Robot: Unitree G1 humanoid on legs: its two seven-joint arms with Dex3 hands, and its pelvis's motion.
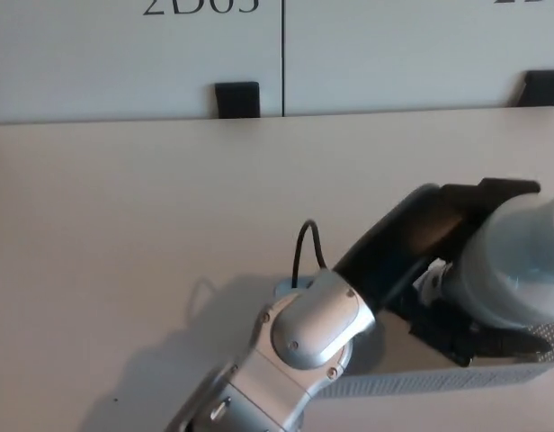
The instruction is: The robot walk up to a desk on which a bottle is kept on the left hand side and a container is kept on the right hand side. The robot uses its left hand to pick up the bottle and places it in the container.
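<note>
Bottle [515, 265] of white plastic sits clasped in the black left hand [457, 270], held over the right end of the grey mesh basket [412, 382]. In the head view, the hand's dark fingers [470, 342] wrap under and behind the bottle, which is partly cut off by the picture's right edge. The silver left forearm [304, 333] reaches in from the lower left and covers most of the basket, so its inside can be seen only in part. The basket stands on the pale desk [124, 225]. The right hand does not show.
</note>
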